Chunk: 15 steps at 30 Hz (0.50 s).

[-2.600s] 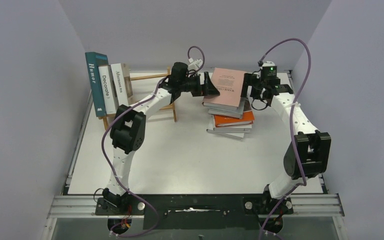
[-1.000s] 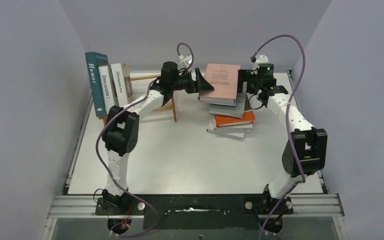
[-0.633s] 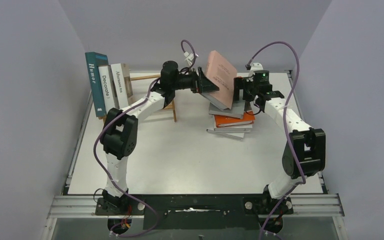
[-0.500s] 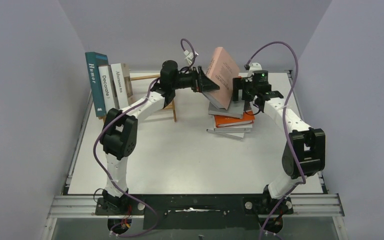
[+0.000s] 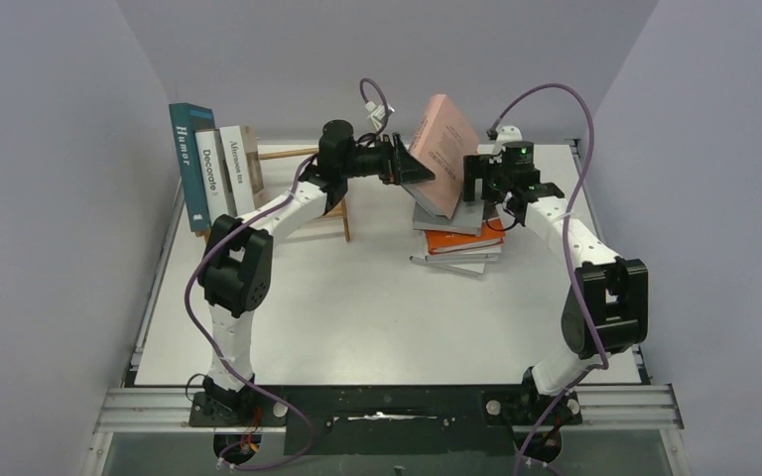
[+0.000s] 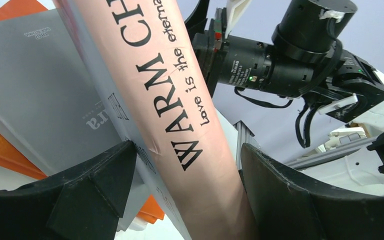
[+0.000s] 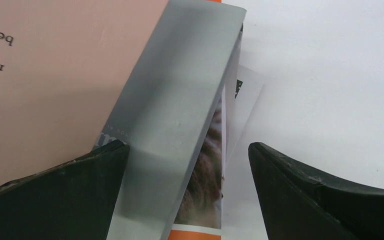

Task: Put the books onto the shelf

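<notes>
Left gripper (image 6: 182, 195) jaws straddle spine of tilted pink book (image 5: 444, 149), upper centre; grip uncertain. Right gripper (image 7: 187, 192) wide open beside grey book (image 7: 175, 125). Wooden slatted shelf (image 5: 288, 154) upper left.

Even, soft overhead light; wrist views slightly blurred close up.

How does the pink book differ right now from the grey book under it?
The pink book is tipped up on edge, its spine between the left gripper fingers; the grey book lies flat on the stack. Pink shows large black lettering on its spine; grey shows only small lettering. Neither is on the shelf yet.
</notes>
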Each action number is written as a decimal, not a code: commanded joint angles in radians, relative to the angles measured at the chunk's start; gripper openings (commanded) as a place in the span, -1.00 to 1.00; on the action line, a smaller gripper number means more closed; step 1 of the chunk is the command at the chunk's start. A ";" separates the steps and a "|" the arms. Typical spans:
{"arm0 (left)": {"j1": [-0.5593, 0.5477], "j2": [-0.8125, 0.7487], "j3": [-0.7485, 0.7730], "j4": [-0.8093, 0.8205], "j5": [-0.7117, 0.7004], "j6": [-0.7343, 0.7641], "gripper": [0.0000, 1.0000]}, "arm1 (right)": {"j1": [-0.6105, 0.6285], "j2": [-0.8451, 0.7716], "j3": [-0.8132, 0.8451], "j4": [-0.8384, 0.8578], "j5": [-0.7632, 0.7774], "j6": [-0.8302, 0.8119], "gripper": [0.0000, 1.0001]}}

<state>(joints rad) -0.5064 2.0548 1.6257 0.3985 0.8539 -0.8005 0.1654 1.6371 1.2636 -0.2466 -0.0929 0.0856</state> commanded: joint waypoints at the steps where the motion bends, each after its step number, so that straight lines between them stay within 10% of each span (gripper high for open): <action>1: -0.023 -0.068 0.014 -0.026 0.055 0.054 0.41 | 0.029 -0.085 -0.001 0.094 -0.027 0.011 0.96; 15: 0.005 -0.162 0.010 -0.075 0.008 0.111 -0.38 | 0.036 -0.131 0.017 0.098 -0.002 0.017 0.96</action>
<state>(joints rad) -0.4816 1.9965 1.5974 0.2832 0.8005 -0.7166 0.1673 1.5497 1.2541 -0.2253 -0.0639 0.0887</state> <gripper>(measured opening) 0.383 0.978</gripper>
